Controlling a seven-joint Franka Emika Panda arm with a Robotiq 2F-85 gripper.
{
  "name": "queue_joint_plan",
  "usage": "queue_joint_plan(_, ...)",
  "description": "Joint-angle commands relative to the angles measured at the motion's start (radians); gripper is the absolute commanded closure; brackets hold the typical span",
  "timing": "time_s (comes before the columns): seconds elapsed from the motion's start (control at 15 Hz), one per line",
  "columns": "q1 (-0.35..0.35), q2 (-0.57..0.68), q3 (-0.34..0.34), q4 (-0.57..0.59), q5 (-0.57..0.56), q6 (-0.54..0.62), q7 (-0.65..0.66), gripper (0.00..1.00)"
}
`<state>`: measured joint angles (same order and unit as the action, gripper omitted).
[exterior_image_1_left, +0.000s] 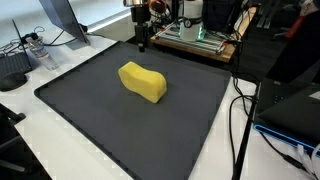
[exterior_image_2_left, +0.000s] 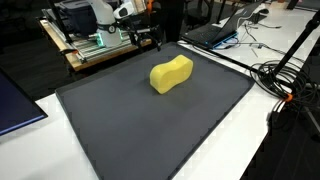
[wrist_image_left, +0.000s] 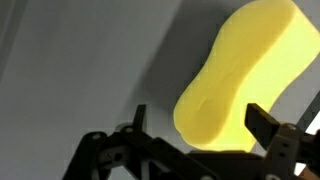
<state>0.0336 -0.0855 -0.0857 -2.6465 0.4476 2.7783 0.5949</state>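
While the pincer (wrist_image_left: 195, 112) gapes, a yellow sponge (exterior_image_1_left: 143, 82) lies on the mat (exterior_image_1_left: 100, 130).

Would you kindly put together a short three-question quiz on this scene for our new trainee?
1. True or false: in both exterior views, the gripper is touching the sponge.
2. Multiple choice: the sponge lies on A) a white plate, B) a dark mat, C) a wooden shelf.
3. Fill in the blank: in the wrist view, the fingers stand ____.

Key
1. False: the gripper is near the mat's far edge, apart from the sponge.
2. B.
3. Open, with nothing gripped between them.
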Motion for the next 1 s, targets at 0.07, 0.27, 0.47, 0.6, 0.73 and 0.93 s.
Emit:
queue_joint_plan(0.07,0.012,0.012,-0.018,-0.010,0.137,0.045,-0.176,0.00)
queue_joint_plan(0.27,0.012,0.024,-0.025,-0.006,0.227,0.038,-0.286,0.00)
queue_joint_plan(0.47,0.011,0.041,-0.027,0.002,0.321,0.043,-0.389,0.00)
queue_joint_plan(0.6,0.010,0.055,-0.028,0.011,0.386,0.041,-0.453,0.00)
queue_joint_plan(0.73,0.007,0.070,-0.027,0.023,0.448,0.029,-0.514,0.00)
queue_joint_plan(0.93,0.003,0.106,-0.021,0.041,0.493,0.030,-0.558,0.00)
